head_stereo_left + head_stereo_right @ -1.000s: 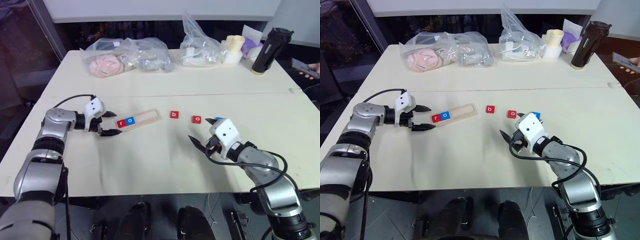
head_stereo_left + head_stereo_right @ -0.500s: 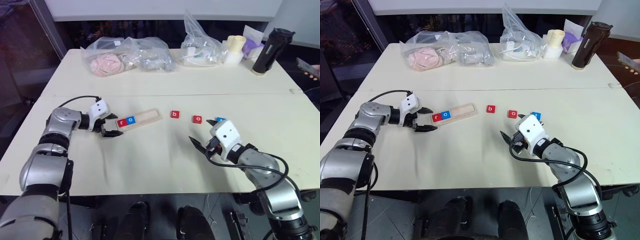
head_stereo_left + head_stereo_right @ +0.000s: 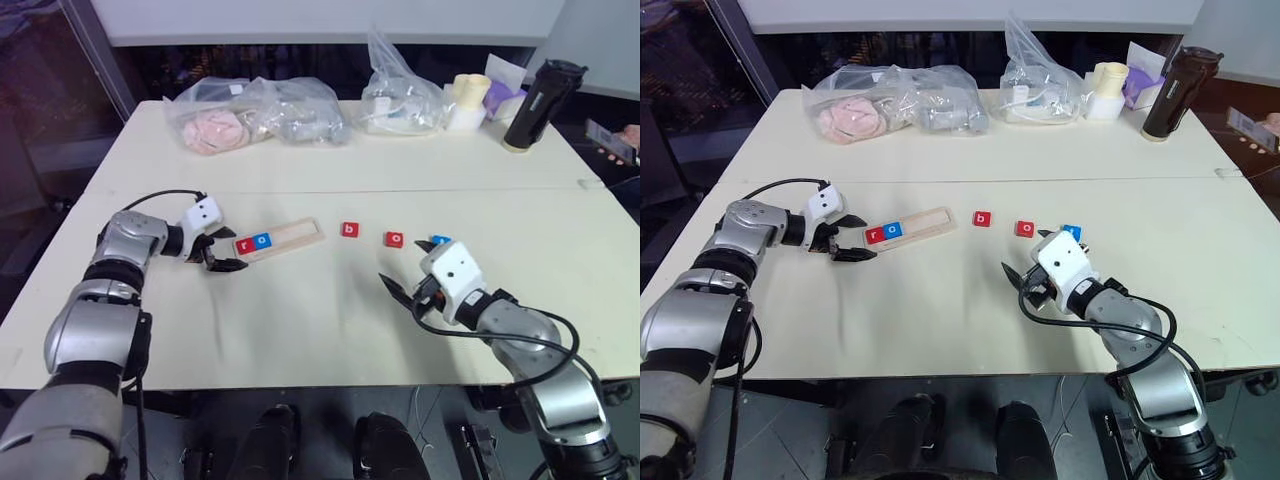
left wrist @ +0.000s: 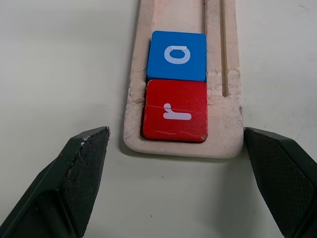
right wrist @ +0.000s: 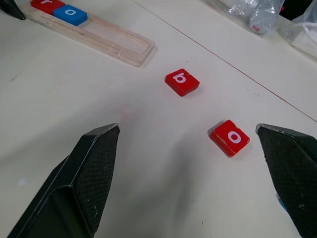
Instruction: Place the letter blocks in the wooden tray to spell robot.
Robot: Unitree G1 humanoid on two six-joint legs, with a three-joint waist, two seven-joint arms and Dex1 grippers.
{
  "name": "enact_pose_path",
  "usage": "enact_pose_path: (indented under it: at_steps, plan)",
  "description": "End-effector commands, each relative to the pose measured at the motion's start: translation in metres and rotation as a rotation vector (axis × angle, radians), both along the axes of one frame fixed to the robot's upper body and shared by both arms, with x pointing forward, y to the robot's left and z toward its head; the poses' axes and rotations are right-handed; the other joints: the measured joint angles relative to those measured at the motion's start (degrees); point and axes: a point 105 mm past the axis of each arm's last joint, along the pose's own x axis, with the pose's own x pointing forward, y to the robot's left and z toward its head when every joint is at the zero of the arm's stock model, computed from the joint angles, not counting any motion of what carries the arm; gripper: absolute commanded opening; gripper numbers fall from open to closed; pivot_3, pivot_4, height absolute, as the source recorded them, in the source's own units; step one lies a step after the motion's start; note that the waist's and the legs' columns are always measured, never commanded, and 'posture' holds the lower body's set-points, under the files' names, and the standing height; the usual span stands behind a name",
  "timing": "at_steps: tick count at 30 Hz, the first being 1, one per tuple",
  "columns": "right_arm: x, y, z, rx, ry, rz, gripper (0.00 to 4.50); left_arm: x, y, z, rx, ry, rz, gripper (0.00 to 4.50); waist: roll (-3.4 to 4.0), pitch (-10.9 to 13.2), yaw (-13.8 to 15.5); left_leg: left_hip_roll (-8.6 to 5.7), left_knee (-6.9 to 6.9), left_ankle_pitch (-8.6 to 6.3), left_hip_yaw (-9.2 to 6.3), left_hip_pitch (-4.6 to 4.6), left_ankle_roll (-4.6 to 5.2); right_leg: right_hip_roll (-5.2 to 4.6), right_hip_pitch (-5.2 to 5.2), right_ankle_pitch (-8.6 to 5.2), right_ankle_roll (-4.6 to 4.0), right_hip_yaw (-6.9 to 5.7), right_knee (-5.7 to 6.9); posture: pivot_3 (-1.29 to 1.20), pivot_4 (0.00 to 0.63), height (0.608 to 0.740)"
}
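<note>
The wooden tray [image 3: 296, 237] lies slanted on the table's left half. Two letter blocks sit at its left end, a red r [image 3: 243, 244] and a blue o [image 3: 262, 240]. My left gripper [image 3: 229, 250] is open just off that end. In the left wrist view its fingers [image 4: 79, 168] straddle the tray's end [image 4: 230, 59] and the r [image 4: 176, 110], touching neither. A red b [image 3: 349, 229], a red o [image 3: 395, 239] and a blue block [image 3: 440, 240] lie loose to the right. My right gripper [image 3: 402, 262] hovers open and empty near them, partly hiding the blue block.
Three clear plastic bags [image 3: 255, 112] [image 3: 400, 95], a pale cup [image 3: 468, 98] and a black bottle [image 3: 540, 100] stand along the table's far side. A person's hand holding a phone [image 3: 612, 140] shows at the right edge. A seam crosses the table behind the tray.
My left gripper has edged toward the tray's left end and turned a little. The right gripper and all blocks have kept still.
</note>
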Motion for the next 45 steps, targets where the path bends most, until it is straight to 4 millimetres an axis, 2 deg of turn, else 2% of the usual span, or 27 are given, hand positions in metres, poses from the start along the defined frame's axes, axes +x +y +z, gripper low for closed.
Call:
enact_pose_path:
  at_steps: [1,8,11,12,13,23,36,45]
  plan:
    - [-0.004,0.003,0.014,-0.006,-0.060,0.007,4.47,-0.007,0.006,-0.021,0.058,0.088,0.029,4.50,0.01,0.0,0.0,0.00,0.00,0.00,0.00,0.01,0.00,0.00,0.02,0.00,0.00,0.00,0.00,0.00,0.150,0.725]
    - [-0.006,0.002,0.013,-0.007,-0.060,-0.005,4.47,-0.007,0.003,-0.027,0.079,0.086,0.021,4.50,0.05,-0.1,0.1,0.00,0.01,0.00,-0.01,0.08,0.00,-0.02,0.09,0.00,0.00,0.00,0.00,0.00,0.150,0.725]
    - [-0.006,0.002,0.013,-0.008,-0.060,-0.007,4.50,-0.008,0.001,-0.028,0.099,0.071,-0.005,3.65,0.05,-0.1,0.2,0.00,0.01,0.00,-0.02,0.16,0.00,-0.02,0.17,-0.01,0.02,0.00,0.00,0.00,0.150,0.725]
    - [-0.006,0.002,0.013,-0.007,-0.060,-0.007,4.50,-0.008,0.000,-0.029,0.106,0.067,-0.013,3.20,0.05,-0.1,0.2,0.00,0.01,0.00,-0.02,0.19,0.00,-0.02,0.20,-0.01,0.03,0.00,0.00,0.00,0.150,0.725]
    - [-0.006,0.002,0.013,-0.006,-0.060,-0.007,4.50,-0.008,0.000,-0.029,0.108,0.065,-0.016,3.12,0.06,-0.2,0.1,0.00,0.01,0.00,-0.02,0.23,-0.01,-0.03,0.23,-0.06,0.10,0.00,0.00,0.00,0.150,0.725]
    - [-0.005,0.003,0.012,-0.006,-0.058,-0.005,4.50,-0.017,-0.010,-0.037,0.118,0.052,-0.126,3.12,0.31,-0.4,0.1,0.00,-0.02,-0.01,-0.03,0.27,-0.02,-0.06,0.30,-0.12,0.21,0.00,-0.09,0.00,0.150,0.725]
    - [0.000,0.008,0.010,0.002,-0.055,0.012,4.50,-0.056,-0.054,-0.050,-0.002,0.181,-0.477,3.12,0.44,-0.5,0.1,-0.04,-0.08,-0.04,0.00,0.22,0.04,-0.08,0.35,-0.01,0.03,0.00,-0.35,0.00,0.150,0.725]
    - [-0.001,0.009,0.009,0.007,-0.055,0.014,4.50,-0.065,-0.081,-0.050,-0.027,0.180,-0.566,3.12,0.45,-0.5,0.3,-0.05,-0.08,-0.07,0.00,0.19,0.08,-0.10,0.36,-0.02,0.04,0.00,-0.41,0.00,0.150,0.725]
